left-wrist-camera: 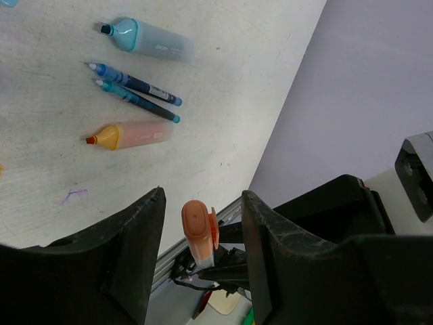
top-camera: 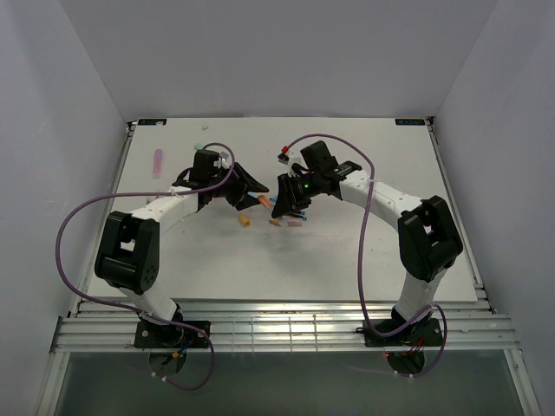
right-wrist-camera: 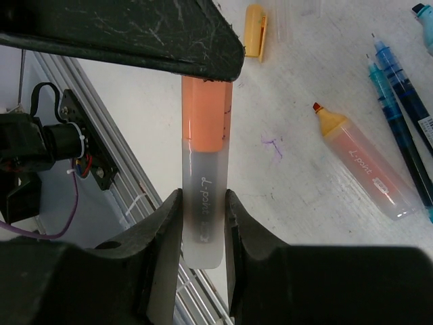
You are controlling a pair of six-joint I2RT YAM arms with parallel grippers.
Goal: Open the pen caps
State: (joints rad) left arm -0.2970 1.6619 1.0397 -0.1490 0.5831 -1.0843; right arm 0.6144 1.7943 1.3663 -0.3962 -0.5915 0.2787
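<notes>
White walls box in the pale bench [top-camera: 260, 260], and the work goes on above its middle. At the centre, the right tool [right-wrist-camera: 203, 203] is pressed onto the clear barrel of an orange highlighter [right-wrist-camera: 203, 176]. It pinches low down, so the whole orange cap [right-wrist-camera: 206, 112] stands free beyond the fingertips. That grip reads as an anchor, giving the other arm something to pull against. The left tool [left-wrist-camera: 203, 203] faces it with fingers spread to either side of that cap. Its own view shows a gap on each side, so it straddles the cap without gripping it. As I judge it, the pen is held off the bench, end-on to the left tool, so the cap can be clamped and drawn straight off along the barrel. Further out on the bench lie pens that look finished: an uncapped orange highlighter [left-wrist-camera: 132, 134], two thin blue pens [left-wrist-camera: 135, 84] side by side with bare tips, and a light blue highlighter [left-wrist-camera: 152, 42] with its nib showing. One loose orange-yellow cap [right-wrist-camera: 255, 28] rests near them.
</notes>
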